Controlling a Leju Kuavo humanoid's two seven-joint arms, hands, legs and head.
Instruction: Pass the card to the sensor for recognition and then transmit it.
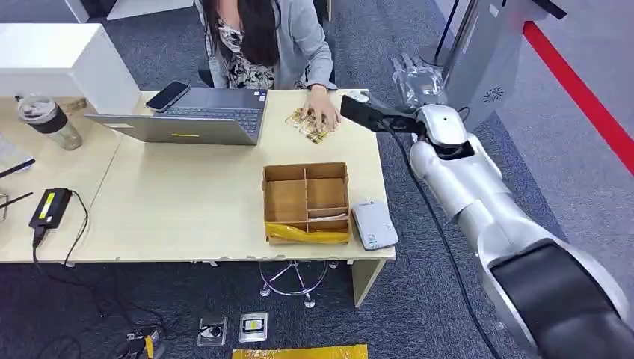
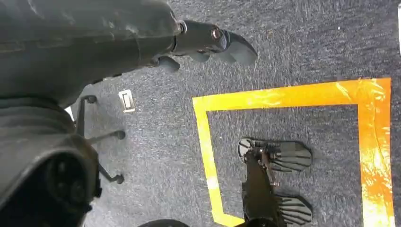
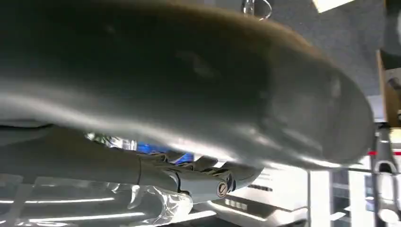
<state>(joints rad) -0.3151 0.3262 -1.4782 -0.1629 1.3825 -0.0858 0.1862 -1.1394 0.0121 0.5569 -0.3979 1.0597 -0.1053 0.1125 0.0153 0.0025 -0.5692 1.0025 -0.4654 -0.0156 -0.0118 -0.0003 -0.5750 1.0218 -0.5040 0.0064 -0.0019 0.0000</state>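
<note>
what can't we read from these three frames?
- Right hand: blurred in head view; in the right wrist view its cover blocks the fingers. Whether it holds a card is unclear.
- Cards: a person's hand covers most of the pile; print too small.
- Reader: markings too small.

Bare desk [image 1: 187,209] lies left of the divided cardboard box [image 1: 306,202]. The far edge is blocked by a laptop [image 1: 202,116] and a person's hand [image 1: 323,112] on cards [image 1: 303,123]; a white reader [image 1: 374,224] sits just right of the box.
</note>
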